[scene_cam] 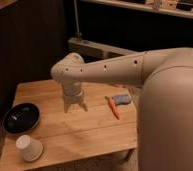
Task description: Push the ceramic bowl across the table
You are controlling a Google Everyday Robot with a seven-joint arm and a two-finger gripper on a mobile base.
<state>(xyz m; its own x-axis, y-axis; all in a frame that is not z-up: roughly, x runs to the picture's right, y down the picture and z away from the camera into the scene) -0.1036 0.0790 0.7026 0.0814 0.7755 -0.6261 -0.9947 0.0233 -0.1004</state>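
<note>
The ceramic bowl (21,117), shallow, round and glossy black, sits near the left edge of the light wooden table (90,132). My gripper (74,107) hangs fingers-down over the middle of the table, to the right of the bowl and well apart from it. Its two fingers stand open with nothing between them. The pale arm reaches in from the right and covers part of the table's right side.
A small white paper cup (29,148) stands upside down at the front left corner, just in front of the bowl. An orange carrot-like item (113,107) and a bluish object (122,99) lie right of the gripper. Dark cabinets and a shelf stand behind.
</note>
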